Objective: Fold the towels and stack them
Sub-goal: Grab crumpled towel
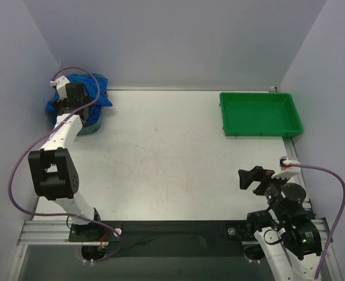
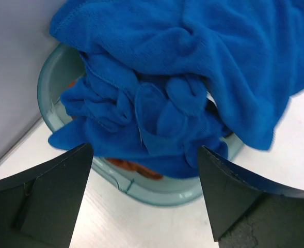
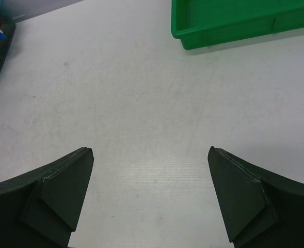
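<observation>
White table (image 1: 160, 164) with blue towels (image 2: 193, 62) heaped in a tub (image 2: 162, 194) at its far left corner, left gripper (image 2: 145, 155) wide open over them, empty, ready to grab one, right gripper (image 3: 149, 155) open, empty, waiting.
</observation>
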Robot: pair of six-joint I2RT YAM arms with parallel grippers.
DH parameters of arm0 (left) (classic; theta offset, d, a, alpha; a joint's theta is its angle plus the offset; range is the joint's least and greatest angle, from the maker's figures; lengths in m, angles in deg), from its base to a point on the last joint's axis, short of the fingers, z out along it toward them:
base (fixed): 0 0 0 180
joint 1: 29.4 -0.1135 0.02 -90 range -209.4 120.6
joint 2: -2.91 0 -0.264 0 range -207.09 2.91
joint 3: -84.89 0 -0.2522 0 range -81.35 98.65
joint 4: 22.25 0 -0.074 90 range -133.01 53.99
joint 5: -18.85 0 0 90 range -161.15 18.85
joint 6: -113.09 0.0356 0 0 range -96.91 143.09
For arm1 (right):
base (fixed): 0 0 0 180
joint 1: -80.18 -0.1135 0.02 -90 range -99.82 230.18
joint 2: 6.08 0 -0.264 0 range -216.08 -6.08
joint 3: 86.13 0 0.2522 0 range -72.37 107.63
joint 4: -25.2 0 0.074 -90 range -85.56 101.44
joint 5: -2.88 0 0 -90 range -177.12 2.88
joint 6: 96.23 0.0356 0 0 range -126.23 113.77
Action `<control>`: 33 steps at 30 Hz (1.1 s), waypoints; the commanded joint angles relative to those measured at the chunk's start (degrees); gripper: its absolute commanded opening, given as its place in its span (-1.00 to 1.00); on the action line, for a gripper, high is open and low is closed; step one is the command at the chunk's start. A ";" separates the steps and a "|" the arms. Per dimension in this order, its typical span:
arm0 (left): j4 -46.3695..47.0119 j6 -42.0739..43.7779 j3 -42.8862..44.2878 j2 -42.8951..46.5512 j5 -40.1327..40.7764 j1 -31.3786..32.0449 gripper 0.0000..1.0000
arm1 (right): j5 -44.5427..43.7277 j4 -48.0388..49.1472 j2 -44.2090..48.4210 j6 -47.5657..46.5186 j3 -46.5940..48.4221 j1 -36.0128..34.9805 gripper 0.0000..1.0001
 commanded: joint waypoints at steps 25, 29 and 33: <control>16.15 -0.69 19.95 -19.63 -2.77 -2.47 0.60 | 4.16 2.38 -6.49 0.05 -0.62 -0.49 1.00; 15.01 -0.78 22.59 -21.83 -3.65 -2.47 0.24 | 4.25 2.38 -6.93 0.05 -0.62 -0.49 1.00; 11.93 -1.04 24.09 -22.80 -3.65 -2.99 -0.02 | 4.25 2.38 -6.93 0.05 -0.71 -0.49 1.00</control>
